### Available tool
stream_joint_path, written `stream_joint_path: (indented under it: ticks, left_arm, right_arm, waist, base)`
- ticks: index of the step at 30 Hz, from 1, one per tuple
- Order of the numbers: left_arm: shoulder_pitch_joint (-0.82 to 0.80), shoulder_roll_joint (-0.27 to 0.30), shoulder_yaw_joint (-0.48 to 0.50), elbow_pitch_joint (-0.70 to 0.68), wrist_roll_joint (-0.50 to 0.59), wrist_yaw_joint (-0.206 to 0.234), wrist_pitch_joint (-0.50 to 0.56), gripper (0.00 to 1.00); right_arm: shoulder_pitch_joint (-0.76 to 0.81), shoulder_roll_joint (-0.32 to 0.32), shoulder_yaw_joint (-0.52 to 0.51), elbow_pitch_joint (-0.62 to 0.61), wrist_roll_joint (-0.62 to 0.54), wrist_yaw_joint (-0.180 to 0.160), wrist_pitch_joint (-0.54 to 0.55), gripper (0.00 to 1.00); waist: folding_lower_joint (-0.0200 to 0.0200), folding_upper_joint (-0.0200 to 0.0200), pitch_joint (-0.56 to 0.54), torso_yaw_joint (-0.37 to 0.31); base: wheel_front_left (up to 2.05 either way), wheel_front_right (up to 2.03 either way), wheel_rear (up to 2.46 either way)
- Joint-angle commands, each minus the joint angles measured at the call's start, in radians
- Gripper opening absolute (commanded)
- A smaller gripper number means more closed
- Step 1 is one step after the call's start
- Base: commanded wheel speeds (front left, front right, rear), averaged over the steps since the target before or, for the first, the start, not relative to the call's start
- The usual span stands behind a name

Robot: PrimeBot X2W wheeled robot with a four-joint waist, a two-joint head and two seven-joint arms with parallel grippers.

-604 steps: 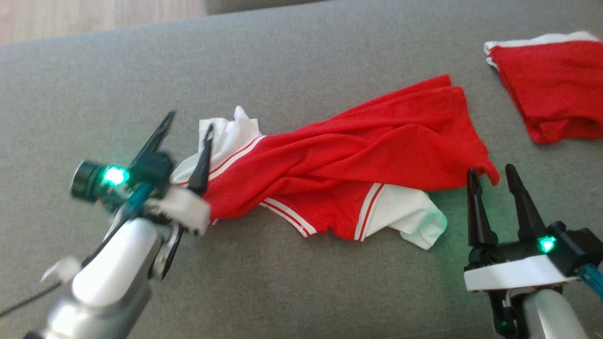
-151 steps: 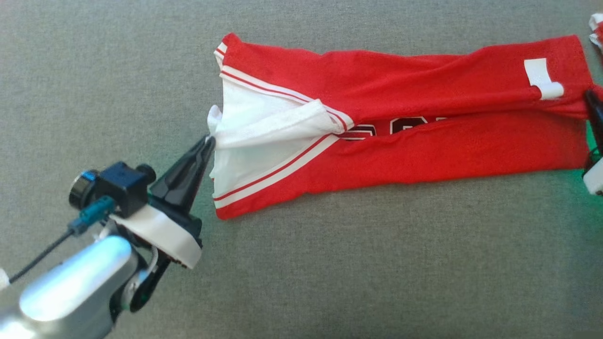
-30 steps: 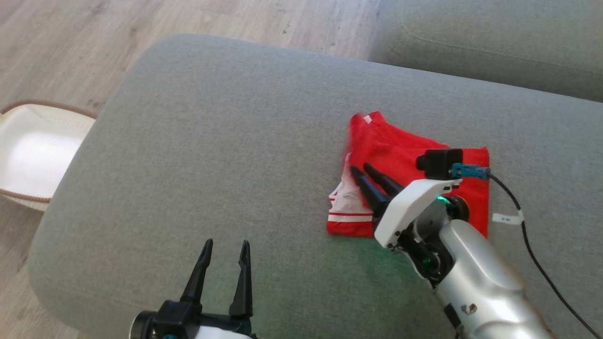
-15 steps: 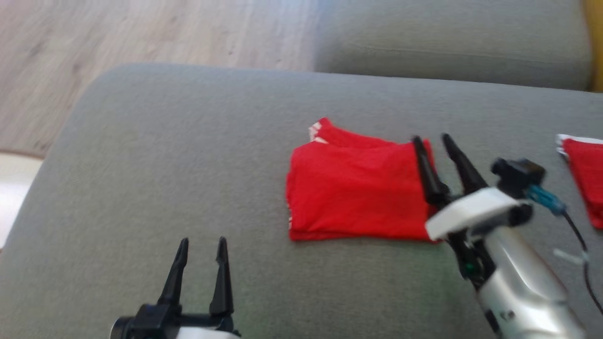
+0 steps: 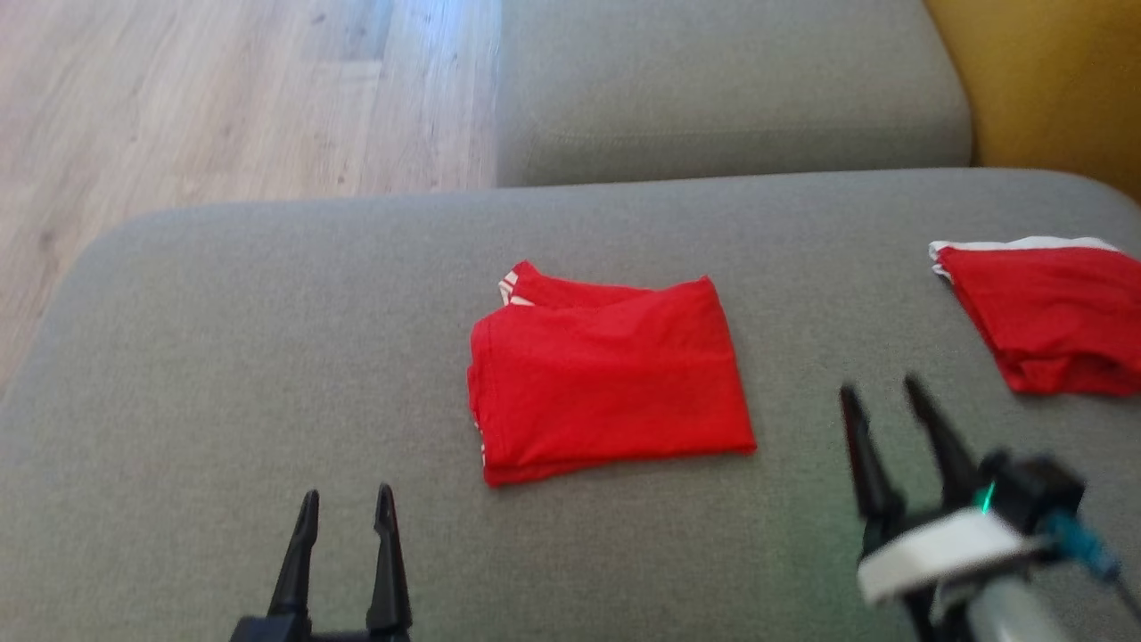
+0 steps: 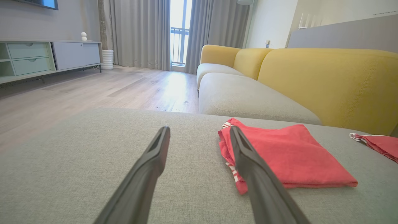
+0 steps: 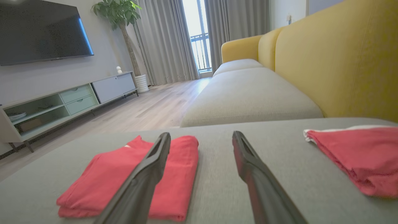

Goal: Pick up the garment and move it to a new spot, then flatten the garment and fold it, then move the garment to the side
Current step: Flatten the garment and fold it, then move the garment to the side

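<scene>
Left claw (image 5: 348, 492) and right claw (image 5: 879, 390) both gape wide and empty over the grey sofa cushion (image 5: 267, 357). Folded red garment (image 5: 611, 379) lies flat on it just ahead of them, between the two, touching neither.

From the head: high up, looking forward and down on the cushion (image 5: 267, 357), floor (image 5: 223, 98) beyond. From the left wrist: low, close over the cushion, facing along it toward curtains (image 6: 140, 31) and sofa back (image 6: 326, 81). From the right wrist: equally low, same heading. Shared by all three: garment (image 5: 611, 383), second garment (image 5: 1052, 312).
</scene>
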Motion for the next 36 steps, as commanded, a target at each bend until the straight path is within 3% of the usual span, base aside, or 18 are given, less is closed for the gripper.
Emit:
stream_joint_path:
  ticks: [1, 11, 36]
  left_arm:
    - [-0.017, -0.003, 0.043, -0.031, 0.015, -0.009, -0.01, 1.0]
    - [0.018, -0.013, 0.05, -0.019, 0.041, -0.028, -0.01, 1.0]
    - [0.011, -0.033, 0.053, -0.009, 0.073, -0.05, -0.01, 1.0]
  right_arm:
    - [0.019, 0.011, 0.018, -0.049, -0.013, -0.001, -0.011, 1.0]
    - [0.142, 0.029, 0.039, -0.076, -0.039, -0.001, -0.011, 1.0]
    - [0.121, 0.037, 0.054, -0.055, -0.013, -0.001, -0.011, 1.0]
  waist:
    - [0.0001, 0.0, -0.016, -0.01]
    - [0.0001, 0.0, -0.055, -0.029]
    - [0.0001, 0.0, -0.016, -0.012]
  base:
    - [0.0, 0.0, 0.0]
    - [0.0, 0.0, 0.0]
    - [0.0, 0.0, 0.0]
